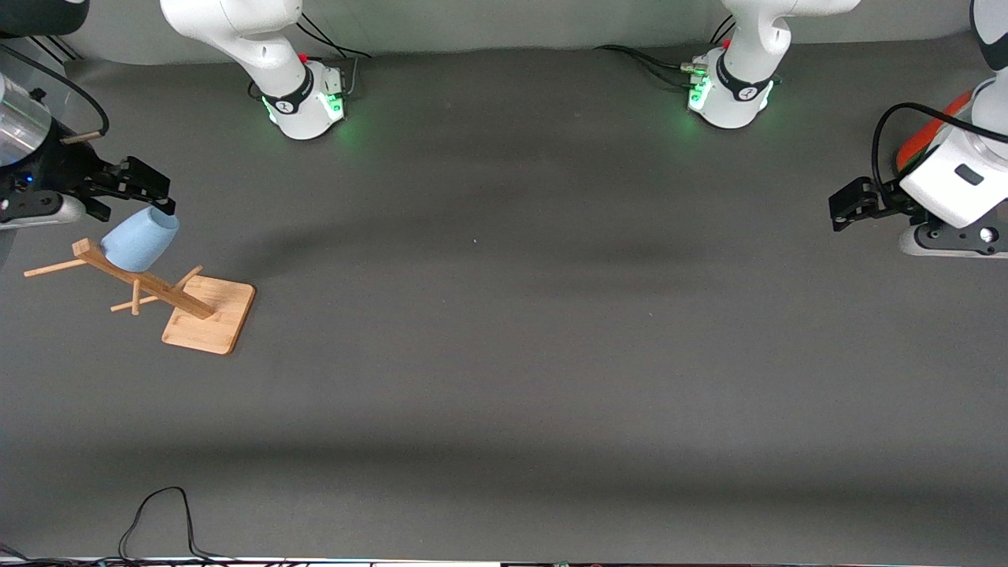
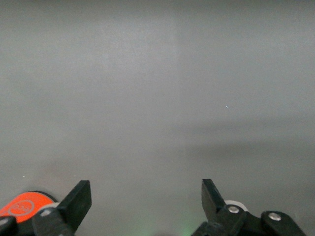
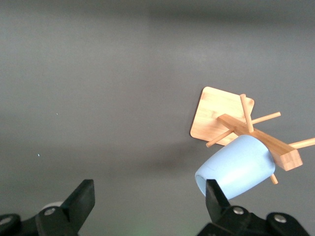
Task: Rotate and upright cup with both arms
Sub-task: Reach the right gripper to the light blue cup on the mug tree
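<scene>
The light-blue cup [image 1: 140,240] lies tilted on its side against the top of the wooden rack [image 1: 206,313], at the right arm's end of the table. It also shows in the right wrist view [image 3: 237,168], with its mouth turned toward my right gripper. My right gripper [image 1: 161,193] is open and empty just above the cup; in its wrist view [image 3: 147,201] one fingertip [image 3: 215,194] is beside the cup's rim. My left gripper [image 1: 839,208] is open and empty over bare table at the left arm's end, and shows in its wrist view [image 2: 146,199].
The rack [image 3: 224,115] has a square base, a post and several thin pegs. An orange-red panel is part of the left arm by its wrist and shows in the left wrist view [image 2: 22,206]. A black cable [image 1: 157,520] lies at the table's edge nearest the front camera.
</scene>
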`<action>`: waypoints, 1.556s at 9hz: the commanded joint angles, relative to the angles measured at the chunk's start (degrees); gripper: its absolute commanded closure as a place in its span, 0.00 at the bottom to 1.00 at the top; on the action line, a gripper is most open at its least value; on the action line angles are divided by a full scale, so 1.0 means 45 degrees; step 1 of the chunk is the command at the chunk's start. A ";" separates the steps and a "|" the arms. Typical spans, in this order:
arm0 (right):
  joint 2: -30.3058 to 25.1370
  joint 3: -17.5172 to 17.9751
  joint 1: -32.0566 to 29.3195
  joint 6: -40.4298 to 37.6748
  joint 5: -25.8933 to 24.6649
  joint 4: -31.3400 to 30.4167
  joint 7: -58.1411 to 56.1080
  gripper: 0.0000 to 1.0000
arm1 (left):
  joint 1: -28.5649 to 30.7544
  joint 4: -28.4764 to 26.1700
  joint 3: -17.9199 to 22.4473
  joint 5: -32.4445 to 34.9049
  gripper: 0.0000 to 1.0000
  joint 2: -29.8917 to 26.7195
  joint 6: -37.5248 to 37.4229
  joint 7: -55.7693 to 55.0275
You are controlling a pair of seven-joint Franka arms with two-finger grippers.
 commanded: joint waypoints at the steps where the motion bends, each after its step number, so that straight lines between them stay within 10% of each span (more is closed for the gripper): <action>1: 0.0680 -0.0013 -0.0176 -0.0556 0.0160 0.0646 0.0229 0.00 | -0.0132 -0.0037 0.0041 0.0062 0.00 -0.0059 -0.0180 -0.0173; 7: 0.1015 -0.1394 -0.0508 -0.1027 0.1189 0.0864 0.4549 0.00 | -0.0132 0.0003 0.0041 0.0062 0.00 -0.0039 -0.0355 -0.0154; 14: 0.0742 -0.3821 -0.0509 0.0059 0.2562 -0.2492 0.7691 0.00 | -0.0093 0.0022 0.0061 0.0081 0.00 0.0078 -0.0531 0.0003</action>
